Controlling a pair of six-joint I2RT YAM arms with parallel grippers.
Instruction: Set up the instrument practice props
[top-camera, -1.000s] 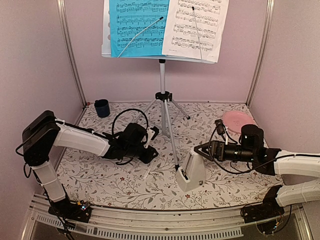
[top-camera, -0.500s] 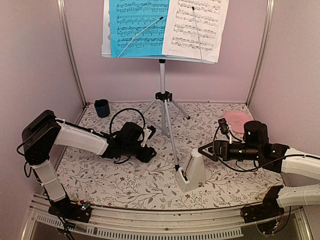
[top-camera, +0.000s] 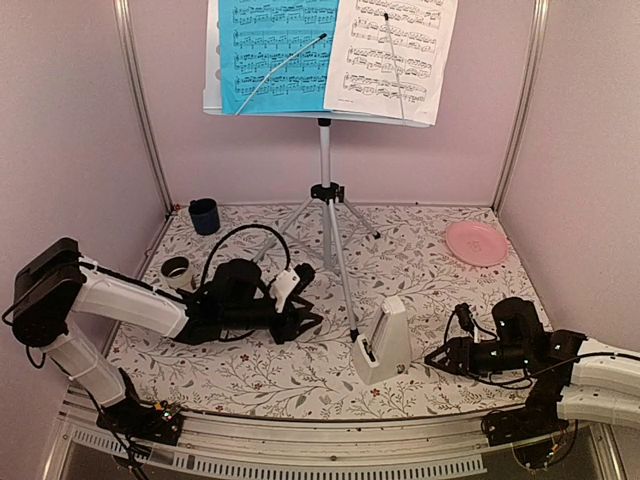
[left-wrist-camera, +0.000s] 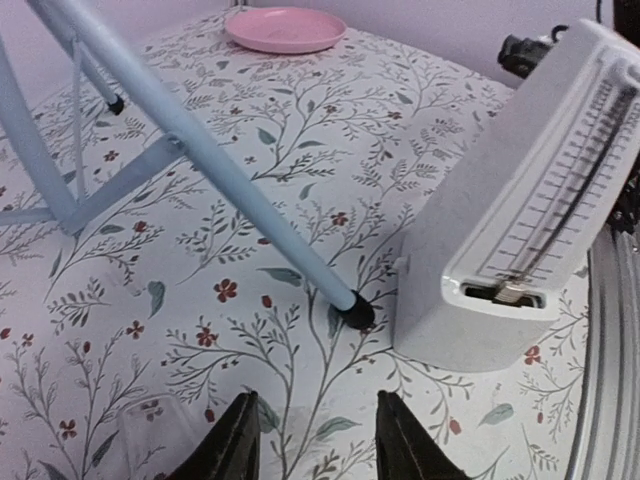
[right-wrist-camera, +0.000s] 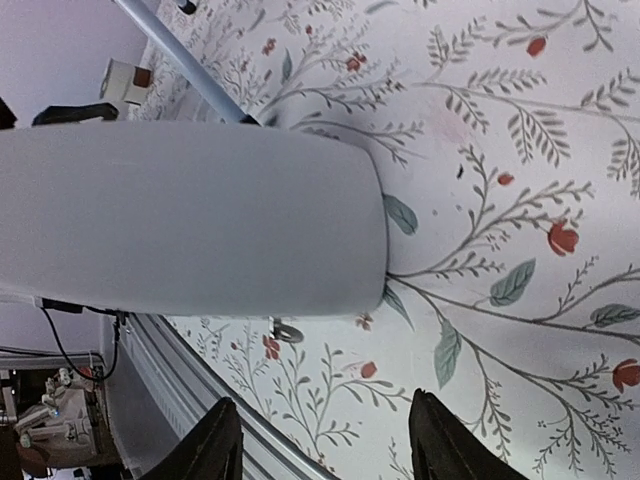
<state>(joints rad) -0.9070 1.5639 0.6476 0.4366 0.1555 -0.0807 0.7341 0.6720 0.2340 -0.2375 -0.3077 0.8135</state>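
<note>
Right fingers (right-wrist-camera: 218, 445) now back from metronome (top-camera: 388, 338), tripod foot (left-wrist-camera: 353, 313) just beside it.

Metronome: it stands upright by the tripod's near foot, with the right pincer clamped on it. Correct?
Not quite. The metronome does stand upright by the tripod's near foot, but the right pincer is not clamped on it: it sits apart from it, open and empty, as the right wrist view shows.
</note>
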